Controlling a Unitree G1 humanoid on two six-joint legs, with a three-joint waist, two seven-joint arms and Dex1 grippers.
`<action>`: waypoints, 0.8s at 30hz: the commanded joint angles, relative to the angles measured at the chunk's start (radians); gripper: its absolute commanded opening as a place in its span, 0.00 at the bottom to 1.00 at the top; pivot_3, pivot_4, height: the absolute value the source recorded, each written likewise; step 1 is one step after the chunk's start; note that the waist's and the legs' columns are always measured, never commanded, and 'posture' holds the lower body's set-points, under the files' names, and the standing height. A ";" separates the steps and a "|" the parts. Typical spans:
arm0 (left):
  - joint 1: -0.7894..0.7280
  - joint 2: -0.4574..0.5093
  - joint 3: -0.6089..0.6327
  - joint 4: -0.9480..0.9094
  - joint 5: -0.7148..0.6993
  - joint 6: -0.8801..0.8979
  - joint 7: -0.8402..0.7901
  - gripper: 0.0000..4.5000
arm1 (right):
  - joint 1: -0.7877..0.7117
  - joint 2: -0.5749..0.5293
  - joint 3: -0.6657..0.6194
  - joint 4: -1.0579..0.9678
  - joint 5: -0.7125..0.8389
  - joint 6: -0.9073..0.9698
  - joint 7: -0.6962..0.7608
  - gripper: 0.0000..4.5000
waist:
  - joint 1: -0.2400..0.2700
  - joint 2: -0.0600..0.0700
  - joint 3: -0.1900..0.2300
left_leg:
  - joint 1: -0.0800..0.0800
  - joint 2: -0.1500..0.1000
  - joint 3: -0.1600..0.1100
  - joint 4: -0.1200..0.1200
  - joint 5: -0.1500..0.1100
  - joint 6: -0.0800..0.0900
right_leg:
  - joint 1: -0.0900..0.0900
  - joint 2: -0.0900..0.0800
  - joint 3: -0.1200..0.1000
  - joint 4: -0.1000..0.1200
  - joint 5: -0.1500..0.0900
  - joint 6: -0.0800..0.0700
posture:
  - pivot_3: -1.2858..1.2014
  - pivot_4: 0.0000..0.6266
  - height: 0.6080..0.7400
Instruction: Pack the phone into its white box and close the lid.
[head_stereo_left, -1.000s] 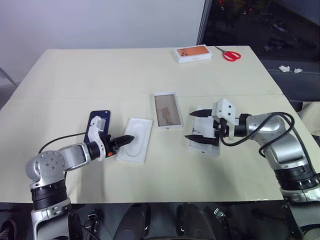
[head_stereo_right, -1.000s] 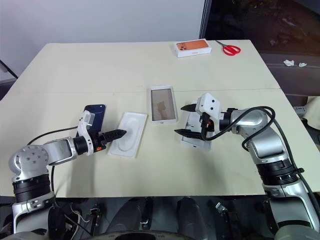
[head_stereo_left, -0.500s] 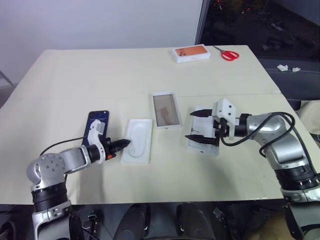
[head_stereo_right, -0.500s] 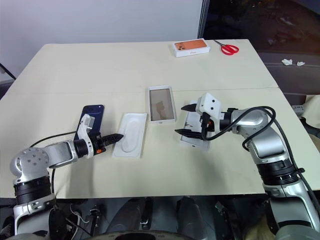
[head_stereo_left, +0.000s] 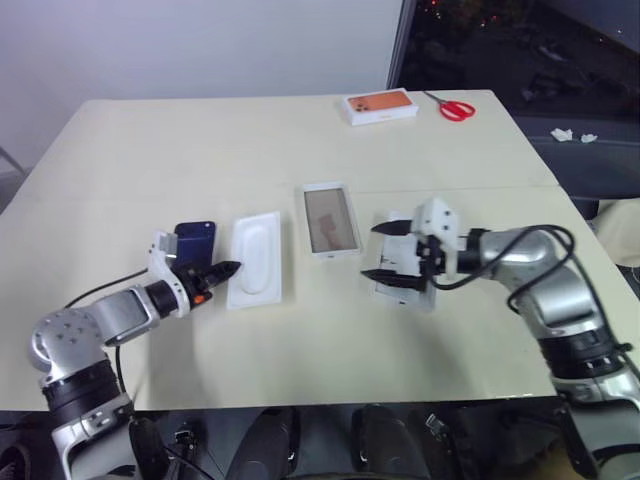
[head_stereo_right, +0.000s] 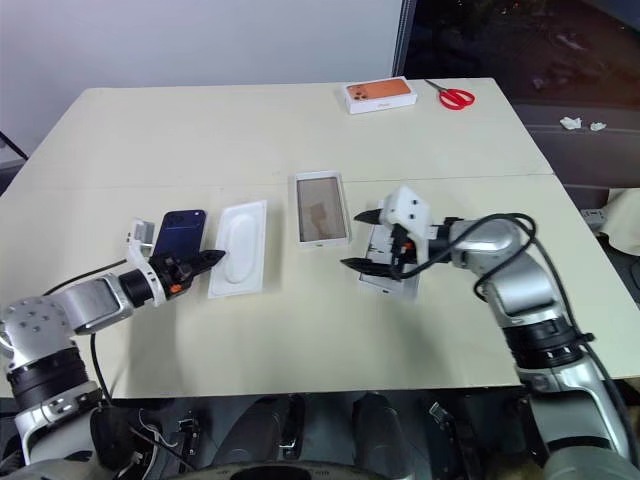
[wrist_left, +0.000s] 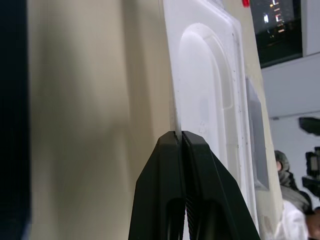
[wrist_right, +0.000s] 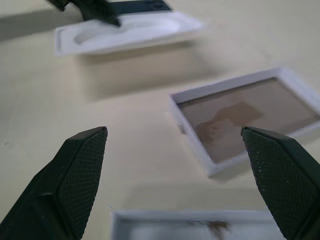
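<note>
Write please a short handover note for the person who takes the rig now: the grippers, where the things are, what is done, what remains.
Left gripper: shut, holding the white insert by its near edge.
Right gripper: open, empty, above the lid.
The phone lies flat on the table, beside the insert on the robot's left.
The white box lies open in the middle, tan floor bare.
The lid lies inside up to the right of the box.
Done: nothing packed.
Left: put the phone in the box, put the lid on.

Cream table (head_stereo_left: 150, 140) — phone (head_stereo_left: 193, 243), insert (head_stereo_left: 253, 258), white box (head_stereo_left: 330, 220), scissors (head_stereo_left: 455, 108)
</note>
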 joint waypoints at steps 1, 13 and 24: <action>-0.025 0.040 -0.003 -0.023 0.008 -0.064 -0.018 0.01 | -0.080 0.048 0.041 0.047 -0.045 -0.014 -0.024 1.00 | 0.004 0.000 0.000 | 0.000 0.000 0.000 0.000 0.000 0.000 | 0.000 0.000 0.000 0.000 0.000 0.000 | 0.52 0.24 1.00; -0.022 0.048 -0.062 -0.067 0.030 -0.163 0.009 0.00 | -0.243 0.155 0.171 0.414 -0.231 -0.216 0.022 0.70 | 0.003 -0.001 0.000 | 0.000 -0.001 0.000 0.000 0.000 -0.001 | 0.001 -0.001 0.000 0.000 0.000 0.000 | 0.52 0.24 1.00; 0.001 0.041 -0.049 -0.108 -0.014 -0.154 0.048 0.00 | -0.256 0.188 0.175 0.491 -0.275 -0.257 0.054 0.01 | 0.002 -0.001 0.000 | 0.000 -0.001 0.000 0.000 0.001 -0.001 | 0.001 0.000 0.000 0.000 0.000 0.000 | 0.52 0.24 1.00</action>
